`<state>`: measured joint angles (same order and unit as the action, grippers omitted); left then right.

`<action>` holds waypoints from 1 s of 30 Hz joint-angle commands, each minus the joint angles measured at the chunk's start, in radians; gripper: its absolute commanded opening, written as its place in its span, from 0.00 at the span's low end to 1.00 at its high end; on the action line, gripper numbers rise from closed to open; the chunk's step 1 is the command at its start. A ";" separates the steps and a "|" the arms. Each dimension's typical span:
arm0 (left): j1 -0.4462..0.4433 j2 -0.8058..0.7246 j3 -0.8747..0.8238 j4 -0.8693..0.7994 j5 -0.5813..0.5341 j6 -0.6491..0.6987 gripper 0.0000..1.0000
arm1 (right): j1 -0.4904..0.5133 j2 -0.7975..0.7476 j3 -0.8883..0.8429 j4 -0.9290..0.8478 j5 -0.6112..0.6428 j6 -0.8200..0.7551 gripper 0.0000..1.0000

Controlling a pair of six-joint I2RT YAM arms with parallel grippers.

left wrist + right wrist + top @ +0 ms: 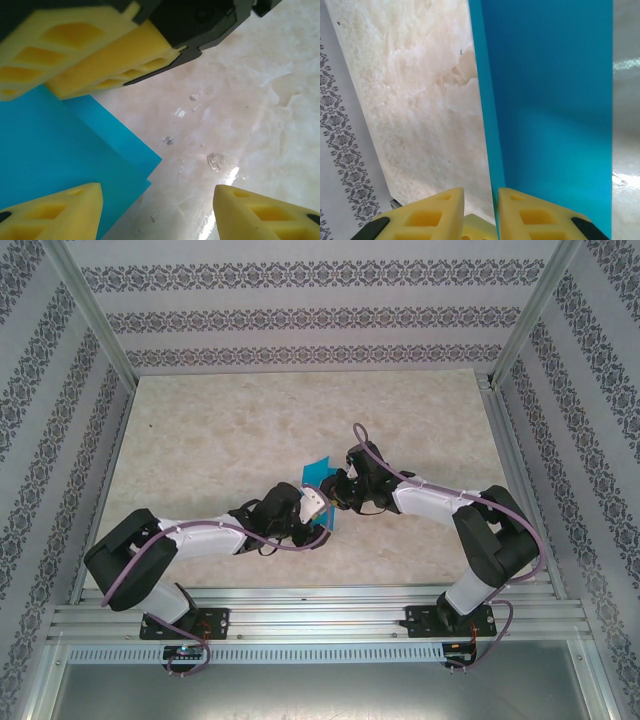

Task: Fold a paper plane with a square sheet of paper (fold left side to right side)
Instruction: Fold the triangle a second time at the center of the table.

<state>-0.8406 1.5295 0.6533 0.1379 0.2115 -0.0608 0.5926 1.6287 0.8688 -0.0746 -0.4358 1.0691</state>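
The square sheet of paper is bright cyan-blue and stands raised off the table between the two arms. In the left wrist view the paper shows two overlapping layers with slightly offset corners. My right gripper has its fingers around one edge of it, not yet pinching. In the right wrist view the paper runs down into the narrow gap of the right gripper. My left gripper is open, with bare table between its fingers and its left finger over the sheet's corner. The right gripper's yellow fingers show close together at the paper's edge.
The marble-patterned table stretches to the back and both sides. Patterned walls and metal frame posts enclose it. A metal rail carrying both arm bases runs along the near edge.
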 commanded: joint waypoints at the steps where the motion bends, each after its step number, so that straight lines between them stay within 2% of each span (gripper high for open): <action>1: -0.022 0.026 0.036 0.023 -0.109 0.019 0.61 | -0.006 0.016 0.016 0.002 -0.014 0.000 0.24; 4: -0.025 0.040 0.046 0.025 -0.158 0.004 0.54 | -0.005 0.015 0.006 0.009 -0.014 0.003 0.24; 9: -0.024 0.038 0.049 0.025 -0.181 -0.010 0.33 | -0.005 0.014 0.006 -0.010 -0.004 -0.011 0.23; 15: -0.021 0.010 0.054 -0.013 -0.152 -0.005 0.15 | -0.008 0.016 0.005 -0.043 0.012 -0.043 0.23; 19: -0.003 -0.002 0.059 -0.033 -0.093 -0.008 0.02 | -0.008 0.012 0.007 -0.077 0.030 -0.075 0.24; 25: 0.038 0.005 0.063 -0.026 -0.021 -0.007 0.00 | -0.021 -0.001 -0.005 -0.077 0.028 -0.084 0.24; 30: 0.081 0.022 0.085 -0.050 0.054 0.006 0.00 | -0.052 -0.092 -0.004 -0.126 0.091 -0.155 0.32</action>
<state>-0.7883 1.5520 0.7036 0.1047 0.1955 -0.0635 0.5655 1.6154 0.8680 -0.1711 -0.4019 0.9798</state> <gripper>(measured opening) 0.062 0.312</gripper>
